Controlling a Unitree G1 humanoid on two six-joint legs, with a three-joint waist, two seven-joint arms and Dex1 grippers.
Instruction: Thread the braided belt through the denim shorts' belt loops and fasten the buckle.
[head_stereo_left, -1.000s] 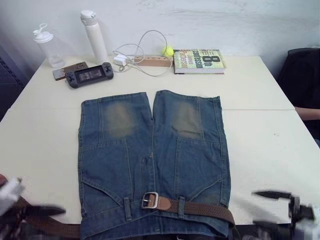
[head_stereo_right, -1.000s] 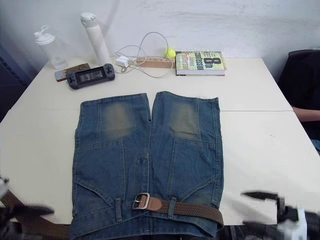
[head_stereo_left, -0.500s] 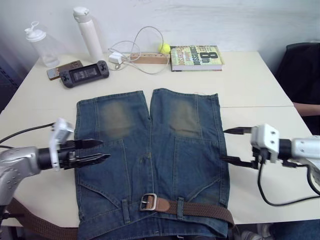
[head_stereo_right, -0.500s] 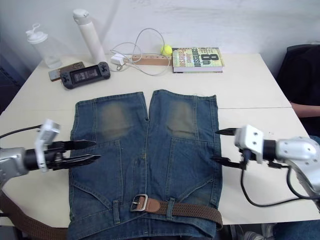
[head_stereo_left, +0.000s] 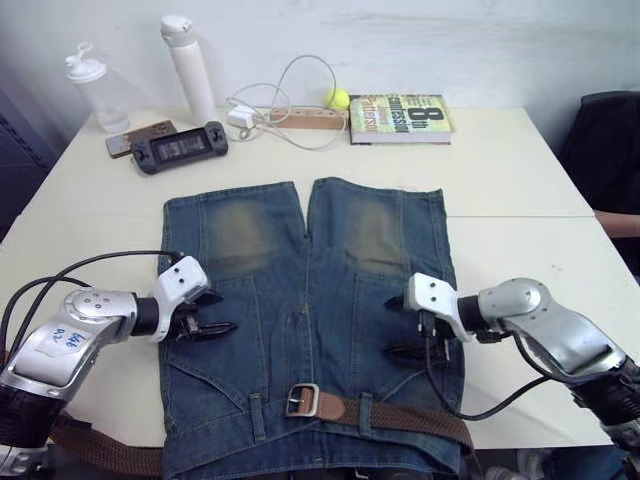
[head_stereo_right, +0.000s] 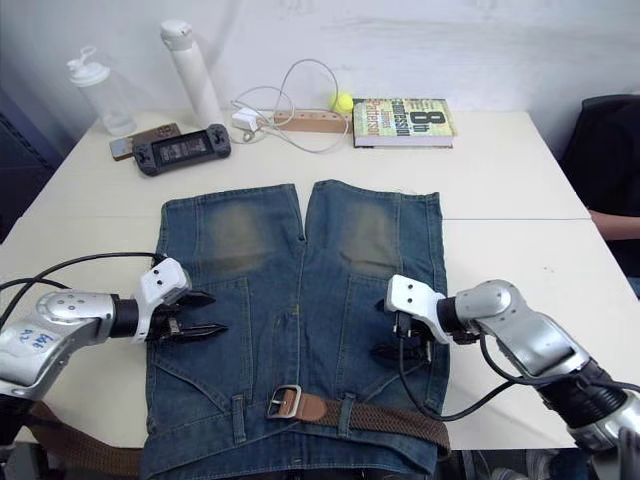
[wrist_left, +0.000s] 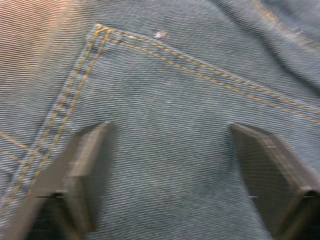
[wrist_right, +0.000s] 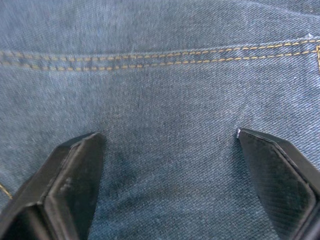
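Left eye view, denim shorts (head_stereo_left: 305, 320): lie flat on the white tabletop (head_stereo_left: 520, 180), legs away from the robot, waistband at the near edge.
Left eye view, braided belt (head_stereo_left: 410, 418): runs along the waistband through belt loops (head_stereo_left: 364, 412) on the robot's right side; its other end hangs off the near edge at the robot's left.
Left eye view, buckle (head_stereo_left: 300, 400): silver, lying near the middle of the waistband.
Left eye view, left gripper (head_stereo_left: 212, 313): over the shorts' left half, jaws spread, holding nothing.
Left eye view, right gripper (head_stereo_left: 402, 326): over the shorts' right half, jaws spread, empty.
Right eye view, far edge: white bottle (head_stereo_right: 188, 58), clear shaker bottle (head_stereo_right: 96, 92), game controller (head_stereo_right: 183, 149), phone (head_stereo_right: 140, 141), power strip (head_stereo_right: 305, 123) with white cable (head_stereo_right: 290, 90), tennis ball (head_stereo_right: 344, 102), book (head_stereo_right: 402, 121).
Left wrist view, fingers (wrist_left: 80, 170): wide apart over denim with yellow stitching.
Right wrist view, fingers (wrist_right: 75, 175): wide apart just above plain denim below a double seam.
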